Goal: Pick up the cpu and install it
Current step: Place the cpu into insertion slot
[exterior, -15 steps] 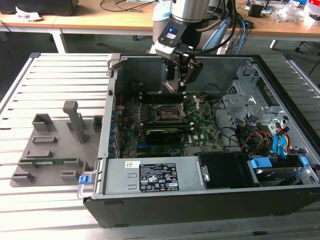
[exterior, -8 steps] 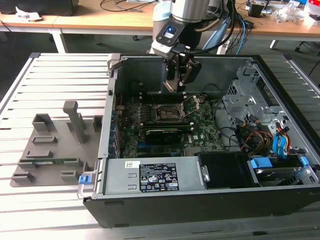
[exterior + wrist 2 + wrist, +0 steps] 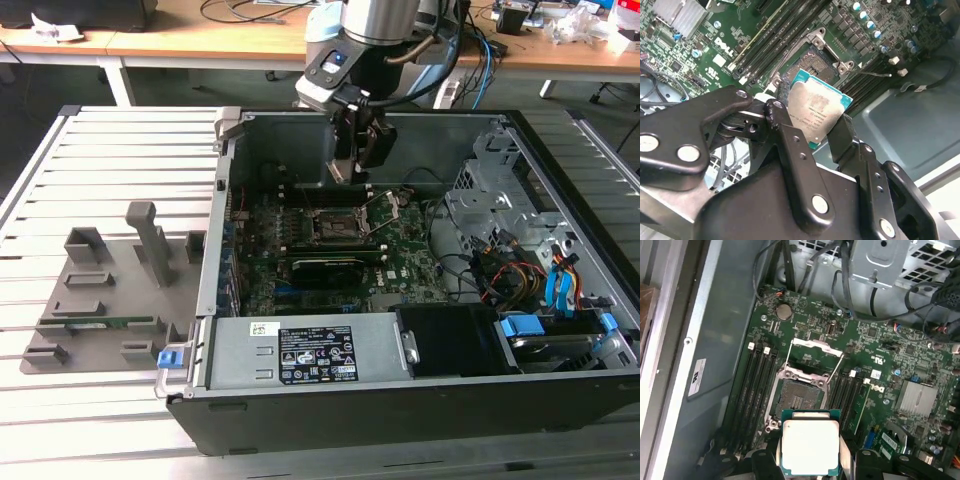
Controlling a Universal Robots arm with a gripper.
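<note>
My gripper [image 3: 355, 165] hangs inside the open computer case, above the motherboard [image 3: 400, 250]. It is shut on the cpu [image 3: 817, 112], a flat square chip with a silvery top and a green rim, gripped by two opposite edges between the black fingers [image 3: 785, 135]. In the first wrist view the cpu [image 3: 810, 445] hovers above the near edge of the open socket [image 3: 799, 397], apart from it. The socket's metal load plate [image 3: 815, 344] is flipped up, and its contact field lies bare. In the exterior view the socket [image 3: 337, 226] sits just below the gripper.
Memory slots [image 3: 757, 385] flank the socket on both sides. A silver heatsink [image 3: 914, 397], a drive cage [image 3: 490, 190] and cable bundles [image 3: 500, 270] fill the case's right side. A grey fixture plate [image 3: 110, 290] with a green memory stick [image 3: 100, 322] lies at the exterior view's left.
</note>
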